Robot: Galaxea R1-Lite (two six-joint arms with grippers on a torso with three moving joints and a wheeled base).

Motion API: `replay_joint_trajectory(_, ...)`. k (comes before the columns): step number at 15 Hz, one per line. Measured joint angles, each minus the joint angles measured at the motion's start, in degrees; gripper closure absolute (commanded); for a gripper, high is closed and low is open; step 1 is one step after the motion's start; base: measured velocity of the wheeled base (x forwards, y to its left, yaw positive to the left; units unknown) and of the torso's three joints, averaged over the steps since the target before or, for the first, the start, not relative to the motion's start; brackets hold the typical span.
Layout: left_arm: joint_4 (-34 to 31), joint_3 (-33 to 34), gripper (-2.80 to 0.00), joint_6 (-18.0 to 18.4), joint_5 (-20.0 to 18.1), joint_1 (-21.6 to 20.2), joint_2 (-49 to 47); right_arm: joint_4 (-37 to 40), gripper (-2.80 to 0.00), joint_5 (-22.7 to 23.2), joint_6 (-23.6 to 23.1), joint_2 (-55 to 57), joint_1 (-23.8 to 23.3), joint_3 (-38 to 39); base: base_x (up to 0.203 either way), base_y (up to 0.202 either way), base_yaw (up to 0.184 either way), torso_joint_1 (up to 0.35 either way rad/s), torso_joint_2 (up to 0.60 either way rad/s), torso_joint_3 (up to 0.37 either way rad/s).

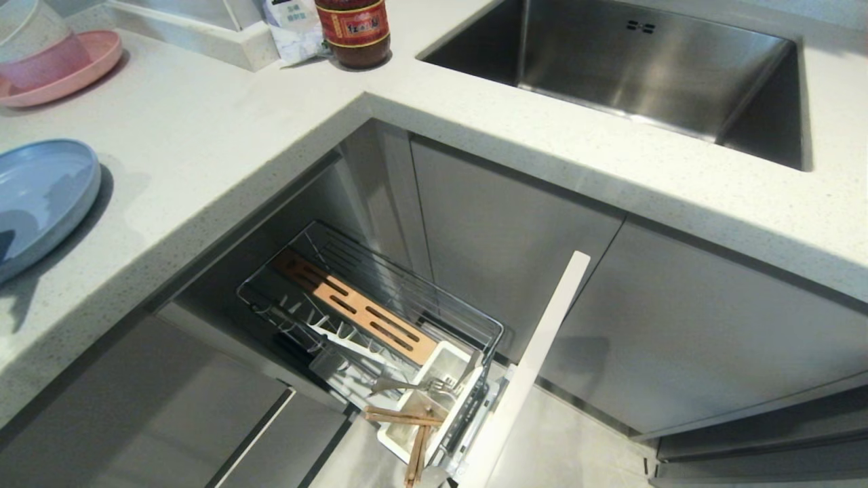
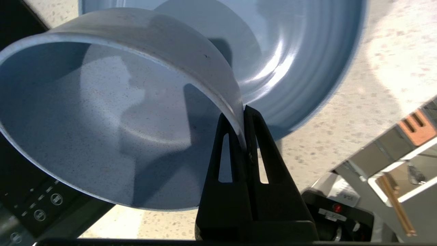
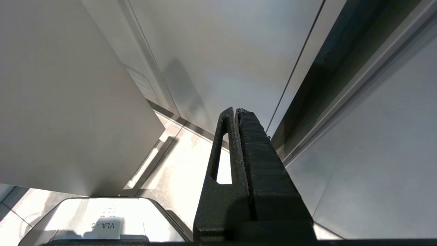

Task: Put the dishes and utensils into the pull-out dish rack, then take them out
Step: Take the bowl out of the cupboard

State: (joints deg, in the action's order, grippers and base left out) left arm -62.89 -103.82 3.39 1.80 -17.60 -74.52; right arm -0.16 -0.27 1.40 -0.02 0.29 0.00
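The blue plate (image 1: 41, 196) sits on the counter (image 1: 224, 156), waiting its turn. Above it, the left gripper (image 2: 243, 118) pinches the blue bowl (image 2: 102, 112) tight by its rim, to carry it. Lower down, the pull-out dish rack (image 1: 380, 318) stands open, with fork (image 1: 413, 386) and chopsticks (image 1: 413, 434) in its white box. The right gripper (image 3: 236, 112) hangs closed and empty by the cabinets.

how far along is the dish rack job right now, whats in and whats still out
Utensils look done: the fork and chopsticks sit in the white utensil box of the pulled-out dish rack. In hand: the left gripper is shut on the rim of the blue bowl, held above the counter. Left: the blue plate lies on the countertop, and the rack's prongs hold no dishes. The right gripper is shut and idle by the cabinets.
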Motion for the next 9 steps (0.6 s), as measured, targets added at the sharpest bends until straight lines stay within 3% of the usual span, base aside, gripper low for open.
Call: replay_joint_trajectory(9,0.24,0.08,0.0,-0.06,0.64,0.48,-1.2,0.0,0.0,0.02,-0.02,0.0,-0.02,0.0,0.0,0.0,0.0,0.0,0.0,0.0)
